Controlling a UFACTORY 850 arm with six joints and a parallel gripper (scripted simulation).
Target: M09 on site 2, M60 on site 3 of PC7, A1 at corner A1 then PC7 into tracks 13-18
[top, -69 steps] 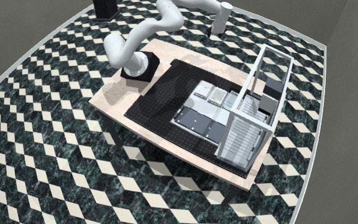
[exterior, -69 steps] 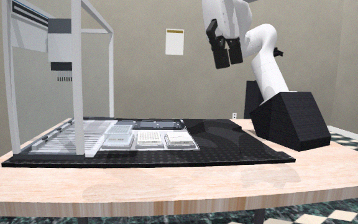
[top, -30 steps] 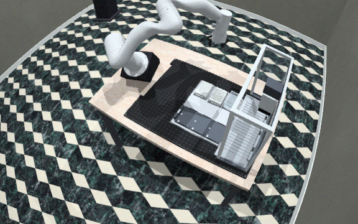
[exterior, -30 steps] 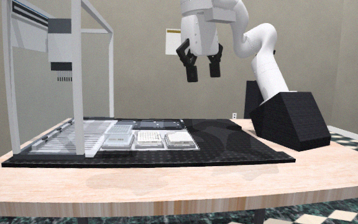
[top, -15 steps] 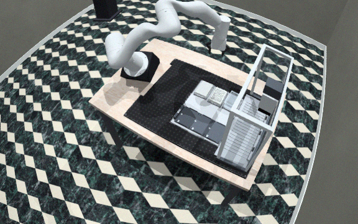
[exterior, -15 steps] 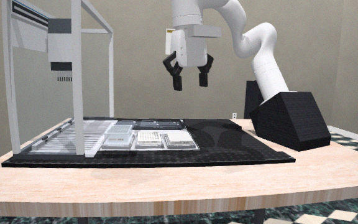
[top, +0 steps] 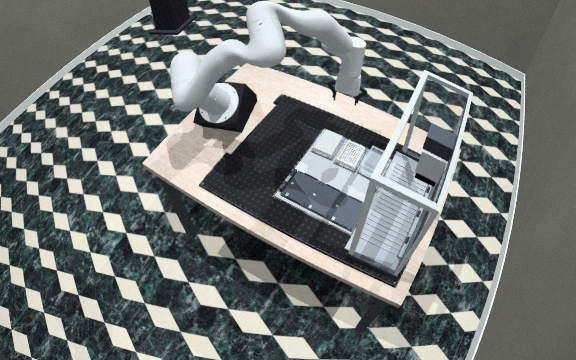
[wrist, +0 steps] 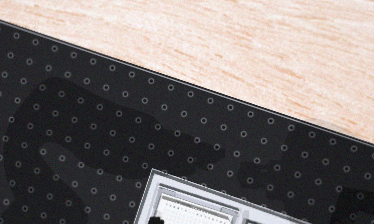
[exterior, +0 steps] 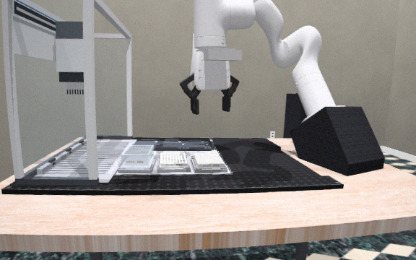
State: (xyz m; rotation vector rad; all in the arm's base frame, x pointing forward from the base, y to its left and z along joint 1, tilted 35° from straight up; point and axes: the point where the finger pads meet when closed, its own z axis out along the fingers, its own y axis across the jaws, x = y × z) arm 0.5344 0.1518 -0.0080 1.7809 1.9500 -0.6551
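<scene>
tool (exterior: 210, 102) open, high above mat (exterior: 266, 170)

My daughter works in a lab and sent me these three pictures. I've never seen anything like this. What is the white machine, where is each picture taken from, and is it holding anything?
The white machine is a jointed robot arm bolted to a black block on a wooden table. At its end is a gripper with two dark fingers, spread wide apart and holding nothing; it hangs well above the table.

The first picture looks down from high overhead, the second from the side at table height, and the third from a camera on the arm's wrist, facing down at the dotted black mat.

On the mat, three lab plates sit side by side in a row of holders. Beside them stands a white frame, the instrument, with ribbed rails on its floor. In the overhead picture, a flat grey tray lies in front of those rails.
</scene>
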